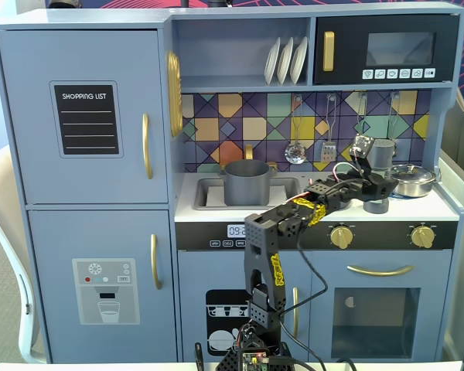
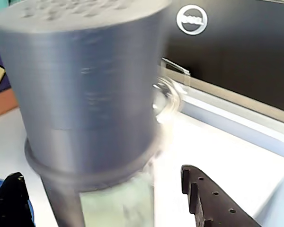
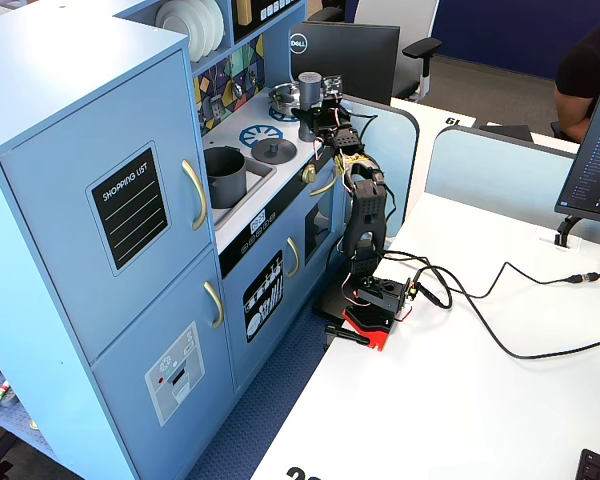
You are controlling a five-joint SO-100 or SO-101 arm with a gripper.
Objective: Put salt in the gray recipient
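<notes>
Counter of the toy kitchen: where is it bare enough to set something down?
Bare white counter lies between the sink's gray pot and the hand. The stove end is crowded: lid, steel pan and salt shaker with the hand around it.

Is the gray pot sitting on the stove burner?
No, the gray pot sits in the sink, left of the stove in that fixed view.

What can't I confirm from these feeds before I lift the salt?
- Grip on the salt: the wrist view is motion-blurred and its lower edge cuts off the fingers, so contact is unclear.
- Gripper: too small in both fixed views, and the arm hides its jaws.
- Inside of the gray pot: its wall hides it in both fixed views.
</notes>
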